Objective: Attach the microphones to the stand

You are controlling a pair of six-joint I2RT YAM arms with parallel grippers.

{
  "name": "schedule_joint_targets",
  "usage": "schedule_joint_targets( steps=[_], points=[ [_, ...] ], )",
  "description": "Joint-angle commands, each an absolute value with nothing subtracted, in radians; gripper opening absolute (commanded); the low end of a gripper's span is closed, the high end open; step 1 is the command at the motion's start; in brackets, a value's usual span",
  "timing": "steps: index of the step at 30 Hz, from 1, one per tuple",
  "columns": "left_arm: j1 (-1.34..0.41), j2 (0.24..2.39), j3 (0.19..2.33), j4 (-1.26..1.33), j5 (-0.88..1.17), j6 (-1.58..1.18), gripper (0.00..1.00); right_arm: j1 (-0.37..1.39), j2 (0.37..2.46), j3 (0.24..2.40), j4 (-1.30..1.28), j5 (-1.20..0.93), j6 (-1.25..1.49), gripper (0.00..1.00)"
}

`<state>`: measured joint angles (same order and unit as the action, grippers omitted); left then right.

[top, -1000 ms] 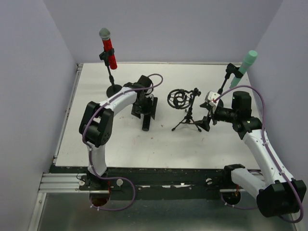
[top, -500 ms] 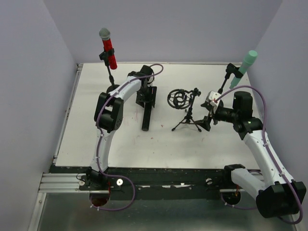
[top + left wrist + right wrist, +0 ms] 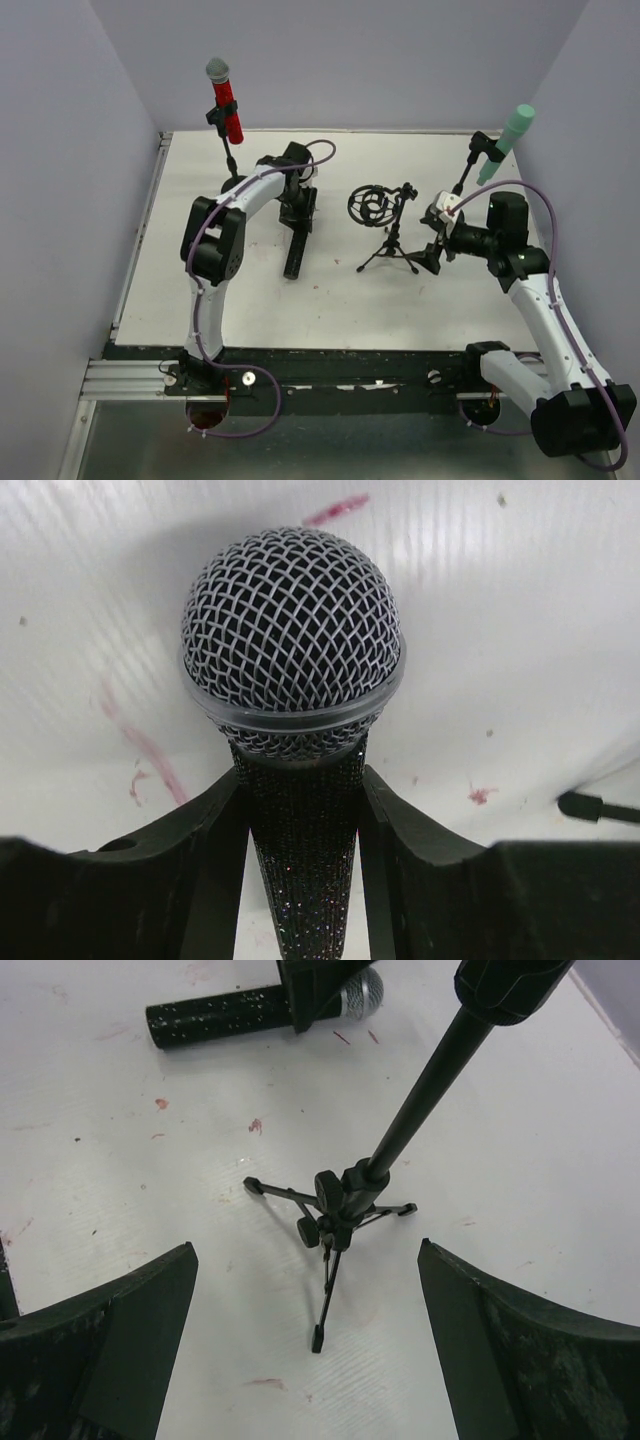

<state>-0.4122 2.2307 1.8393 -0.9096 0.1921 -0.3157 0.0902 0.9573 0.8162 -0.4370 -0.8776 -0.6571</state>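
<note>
Clamped by the left pincer (image 3: 302, 780) just under its head, the tapered black microphone (image 3: 292, 640) may slip; right pincer (image 3: 305, 1248) gapes wide

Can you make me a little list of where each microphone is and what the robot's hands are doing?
red microphone: clipped on the back-left stand
green microphone: clipped on the back-right stand
black microphone: lying on the table, on no stand
tripod stand: in the middle, holds no microphone
left gripper: closed on the black microphone, just below its head
right gripper: open, empty, facing the tripod stand
</note>
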Motion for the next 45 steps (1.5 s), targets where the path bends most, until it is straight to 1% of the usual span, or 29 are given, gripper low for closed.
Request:
schedule_joint_targets(
  steps=[1, 8, 15, 18, 20, 23, 26, 28, 32, 34, 35, 39, 45],
  points=[
    [-0.402, 1.863, 1.630, -0.721, 0.288, -0.235, 0.08, 0.078, 0.933, 0.836, -0.521, -0.903, -0.702, 1.00],
    [-0.397, 1.364, 1.289, -0.494, 0.340, -0.183, 0.06, 0.072, 0.953, 0.922, -0.624, -0.946, -0.756, 1.00],
    [-0.394, 0.881, 0.961, -0.172, 0.449, -0.106, 0.05, 0.072, 1.084, 1.231, -0.819, -0.953, -0.885, 1.00],
    [-0.394, 0.729, 0.901, -0.059, 0.514, -0.104, 0.04, 0.074, 1.143, 1.327, -0.903, -1.000, -0.936, 1.00],
    [-0.393, 0.681, 0.913, -0.008, 0.561, -0.133, 0.03, 0.072, 1.166, 1.350, -0.929, -1.038, -0.942, 1.00],
    [-0.394, 0.695, 0.998, 0.032, 0.658, -0.201, 0.02, 0.072, 1.174, 1.333, -0.928, -1.080, -0.924, 1.00],
    [-0.394, 0.765, 1.115, 0.093, 0.759, -0.290, 0.02, 0.072, 1.134, 1.267, -0.846, -1.062, -0.861, 1.00],
    [-0.402, 0.830, 1.193, 0.144, 0.810, -0.353, 0.02, 0.066, 1.083, 1.182, -0.763, -1.040, -0.798, 1.00],
    [-0.446, 0.998, 1.336, 0.218, 0.859, -0.440, 0.01, 0.006, 1.013, 1.039, -0.671, -1.114, -0.749, 1.00],
    [-0.480, 1.076, 1.411, 0.224, 0.862, -0.459, 0.01, 0.006, 0.999, 0.976, -0.614, -1.130, -0.723, 1.00],
    [-0.497, 1.110, 1.445, 0.219, 0.855, -0.456, 0.01, -0.023, 0.991, 0.947, -0.582, -1.140, -0.704, 1.00],
    [-0.578, 1.225, 1.573, 0.152, 0.804, -0.394, 0.01, -0.048, 0.968, 0.838, -0.479, -1.140, -0.644, 1.00],
    [-0.653, 1.385, 1.752, 0.002, 0.715, -0.290, 0.01, -0.048, 0.965, 0.813, -0.431, -1.106, -0.612, 1.00]
  ],
)
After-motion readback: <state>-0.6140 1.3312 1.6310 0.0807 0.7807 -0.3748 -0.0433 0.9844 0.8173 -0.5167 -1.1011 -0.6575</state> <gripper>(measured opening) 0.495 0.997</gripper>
